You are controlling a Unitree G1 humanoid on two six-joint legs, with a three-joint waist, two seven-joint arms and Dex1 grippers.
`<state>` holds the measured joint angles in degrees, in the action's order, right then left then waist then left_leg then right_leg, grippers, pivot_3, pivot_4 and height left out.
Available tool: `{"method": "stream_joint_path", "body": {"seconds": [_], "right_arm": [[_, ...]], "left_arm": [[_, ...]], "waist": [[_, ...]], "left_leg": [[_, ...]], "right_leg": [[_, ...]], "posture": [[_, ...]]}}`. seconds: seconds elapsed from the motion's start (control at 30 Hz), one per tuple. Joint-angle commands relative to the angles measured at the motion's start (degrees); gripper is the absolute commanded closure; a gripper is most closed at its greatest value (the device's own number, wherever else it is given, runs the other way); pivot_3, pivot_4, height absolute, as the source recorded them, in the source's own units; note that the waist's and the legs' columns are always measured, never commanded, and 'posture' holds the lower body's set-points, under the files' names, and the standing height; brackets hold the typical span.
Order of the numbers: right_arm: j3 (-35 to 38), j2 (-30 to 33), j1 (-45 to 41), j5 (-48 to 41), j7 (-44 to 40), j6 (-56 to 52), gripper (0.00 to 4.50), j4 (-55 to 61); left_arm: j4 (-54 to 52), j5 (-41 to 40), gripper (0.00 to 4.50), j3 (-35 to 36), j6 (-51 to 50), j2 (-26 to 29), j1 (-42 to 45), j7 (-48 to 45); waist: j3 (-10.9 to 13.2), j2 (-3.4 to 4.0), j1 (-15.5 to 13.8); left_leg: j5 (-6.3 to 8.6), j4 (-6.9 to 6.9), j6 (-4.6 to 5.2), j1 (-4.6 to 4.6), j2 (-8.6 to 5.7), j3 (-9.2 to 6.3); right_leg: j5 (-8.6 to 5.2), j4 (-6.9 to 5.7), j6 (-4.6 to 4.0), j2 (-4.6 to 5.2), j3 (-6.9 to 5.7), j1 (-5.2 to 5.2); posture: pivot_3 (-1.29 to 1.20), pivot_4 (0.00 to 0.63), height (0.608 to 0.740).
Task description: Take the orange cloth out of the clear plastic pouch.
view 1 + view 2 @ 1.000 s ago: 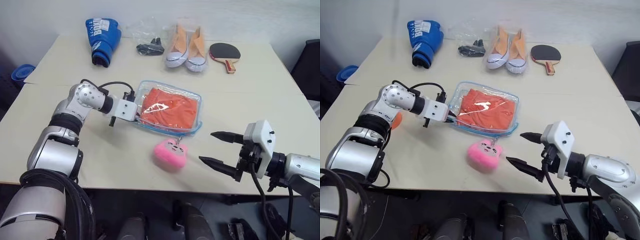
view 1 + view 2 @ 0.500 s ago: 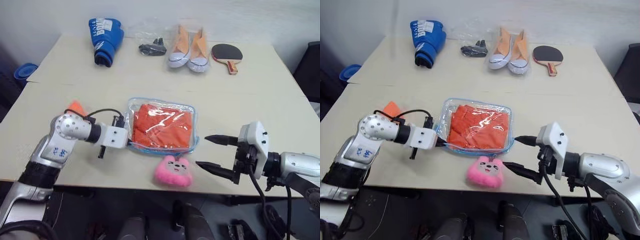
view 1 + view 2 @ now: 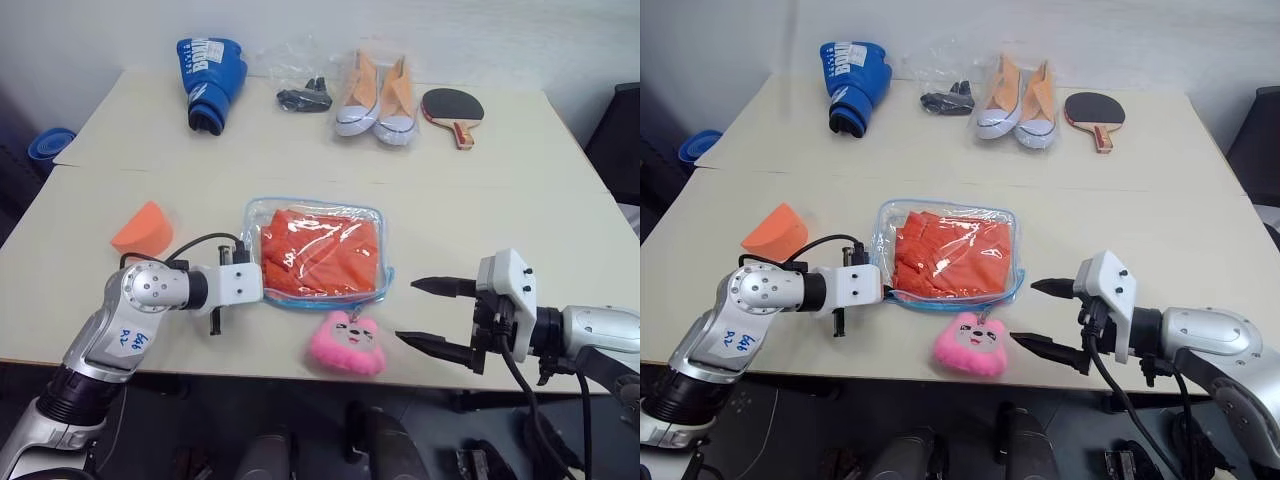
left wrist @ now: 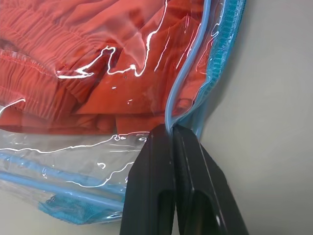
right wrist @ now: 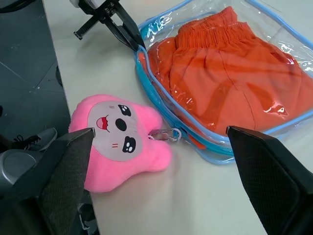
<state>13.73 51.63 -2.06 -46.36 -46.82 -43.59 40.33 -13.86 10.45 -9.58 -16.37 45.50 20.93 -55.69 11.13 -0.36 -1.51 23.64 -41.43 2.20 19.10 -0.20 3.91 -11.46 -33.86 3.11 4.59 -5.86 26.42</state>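
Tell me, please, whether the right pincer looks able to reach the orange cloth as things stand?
Probably not yet. The right pincer is open and near, but the orange cloth lies inside the clear plastic pouch, whose wall covers it. The left pincer is shut on the pouch's blue edge; no opening shows.

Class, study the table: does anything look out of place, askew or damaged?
Nothing looks damaged or spilled. The clear plastic pouch lies flat with the orange cloth inside; the left gripper is shut on its blue edge. The pink plush charm sits by the table's near edge.
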Motion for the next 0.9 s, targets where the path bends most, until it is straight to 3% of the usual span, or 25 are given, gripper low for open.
{"method": "stream_joint_path", "body": {"seconds": [0.03,0.2,0.33,0.47,0.67,0.9], "right_arm": [[1.2,0.6,-0.2,-0.1,-0.3,1.1,0.00,1.0],[1.1,0.6,0.1,1.1,-0.5,1.6,0.00,0.6],[1.4,0.6,0.4,1.6,-0.4,1.9,0.00,0.3],[2.0,0.8,1.4,1.6,-0.7,2.0,0.00,0.7],[2.8,1.3,1.9,1.3,-0.7,1.4,0.00,1.3],[2.6,3.9,2.9,2.7,-2.3,2.1,0.00,1.6]], "left_arm": [[4.5,0.0,3.87,1.5,1.6,1.1,-0.1,1.7],[7.7,-4.4,2.39,4.4,3.6,2.0,2.4,-0.1],[7.4,-12.8,1.19,7.9,1.7,4.0,4.4,-6.7],[6.3,-25.0,1.19,12.3,-1.9,7.7,6.7,-17.5],[7.5,-32.4,1.19,10.8,-5.3,10.1,12.5,-26.4],[12.9,-29.2,1.19,-5.3,-4.3,-3.2,28.3,-33.4]], "waist": [[0.0,0.00,0.0],[0.0,0.00,0.1],[0.0,0.00,0.2],[0.0,0.00,0.1],[0.0,0.00,-0.1],[0.0,0.00,-0.7]], "left_leg": [[0.00,0.00,0.00,-0.01,0.00,0.00],[-0.02,0.00,-0.04,-0.02,0.00,-0.01],[-0.03,0.01,-0.07,0.03,0.02,0.00],[-0.03,0.01,-0.09,0.07,0.02,-0.02],[-0.03,-0.02,-0.10,0.06,-0.04,-0.02],[-0.05,-0.08,-0.06,0.06,-0.16,0.04]], "right_leg": [[0.00,0.00,0.00,0.00,0.00,0.00],[-0.01,-0.03,-0.02,0.00,-0.01,0.01],[-0.02,-0.04,-0.05,-0.03,-0.02,0.07],[-0.03,-0.01,-0.06,-0.03,-0.08,0.08],[-0.03,-0.01,-0.06,-0.12,-0.11,0.04],[0.00,0.00,0.00,-0.37,-0.12,-0.07]], "posture": [[0.00,0.150,0.740],[0.00,0.150,0.740],[0.00,0.150,0.740],[0.00,0.150,0.740],[0.00,0.150,0.740],[0.00,0.150,0.740]]}}
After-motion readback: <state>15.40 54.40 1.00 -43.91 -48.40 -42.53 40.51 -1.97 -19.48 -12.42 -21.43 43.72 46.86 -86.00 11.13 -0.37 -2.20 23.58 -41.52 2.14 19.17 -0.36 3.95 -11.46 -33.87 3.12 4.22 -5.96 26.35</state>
